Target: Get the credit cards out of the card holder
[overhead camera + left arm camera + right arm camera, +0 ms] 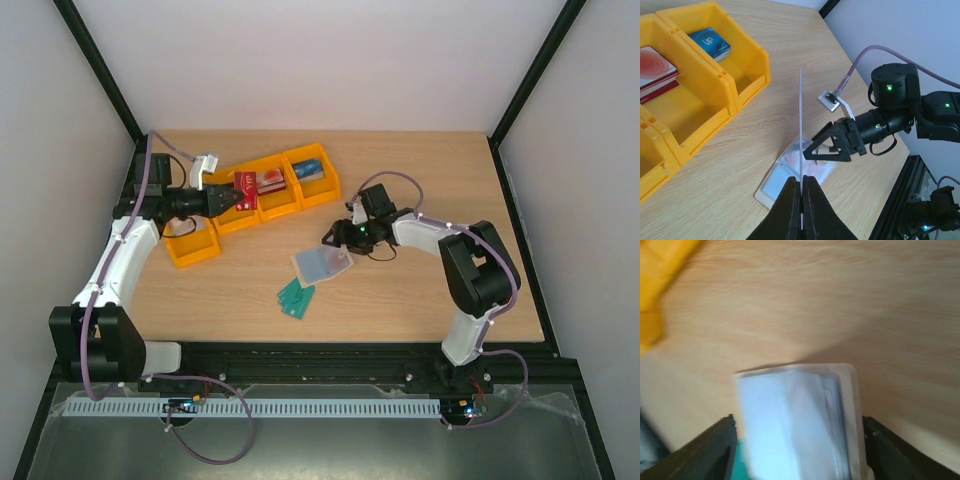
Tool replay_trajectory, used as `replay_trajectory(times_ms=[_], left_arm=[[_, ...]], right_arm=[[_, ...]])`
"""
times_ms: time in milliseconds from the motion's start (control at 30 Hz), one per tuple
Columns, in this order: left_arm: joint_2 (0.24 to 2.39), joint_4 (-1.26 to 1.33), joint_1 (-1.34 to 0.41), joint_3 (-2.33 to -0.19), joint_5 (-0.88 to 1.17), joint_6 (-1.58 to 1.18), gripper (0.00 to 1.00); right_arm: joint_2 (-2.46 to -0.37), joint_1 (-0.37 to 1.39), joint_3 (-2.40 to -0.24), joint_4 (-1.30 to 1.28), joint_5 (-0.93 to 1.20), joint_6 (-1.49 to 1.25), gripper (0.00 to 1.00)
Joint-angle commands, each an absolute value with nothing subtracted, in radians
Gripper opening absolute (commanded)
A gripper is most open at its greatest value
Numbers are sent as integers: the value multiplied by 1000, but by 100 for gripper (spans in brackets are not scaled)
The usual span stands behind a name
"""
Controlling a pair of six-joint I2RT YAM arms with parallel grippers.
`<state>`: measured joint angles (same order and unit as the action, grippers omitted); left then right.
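Note:
The card holder [322, 264] lies open on the table, pale blue-grey inner face up; it also shows in the left wrist view [774, 181] and the right wrist view [790, 415]. My right gripper [336, 240] is open, with a finger on each side of the holder [797, 424]; it also shows in the left wrist view [832, 148]. My left gripper [230, 196] is shut on a dark red credit card [246, 190] and holds it above the yellow bins. In the left wrist view the gripper [801, 182] holds that card [801, 125] edge-on.
Several yellow bins [300, 203] stand in a row at the back left. One holds a blue card stack [711, 43], another a red-and-white stack [654, 68]. Green cards [296, 297] lie on the table near the holder.

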<state>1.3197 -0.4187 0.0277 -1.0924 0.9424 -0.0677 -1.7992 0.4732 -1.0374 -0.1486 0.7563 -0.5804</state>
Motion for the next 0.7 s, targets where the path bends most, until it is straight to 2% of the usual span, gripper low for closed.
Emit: replay_trajectory(times_ms=[0,67,133,200,300,467,533,667], left_arm=[[1292,-399,32,-1079,991,-78,2],[1290,-400,31,-1078,1021,-75,2],[1289,-401,31,-1076,1053,-70,2],[1286,-404,31,-1075,1092,-61,2],[1286,-417,21,-1075,1164,-34,2],[1285,-482,-14,-1084,1204,46,2],[1288,-526,-41,-1090,1199,101,2],[1292,-686,-130,-1130,1156,299,2]], right_arm=[[-1749,450,-1070,-337,379,-510,77],[-1705,449,-1079,-352,242,-510,95],[-1665,449,-1096,-363,165,-500,96],[-1617,452,-1103,-337,175,-477,96],[-1535,486,-1085,-222,377,-389,91],[-1478,593,-1116,-43,842,-294,86],[-1483,617,-1138,15,935,-306,83],[-1492,643,-1180,60,1027,-291,69]])
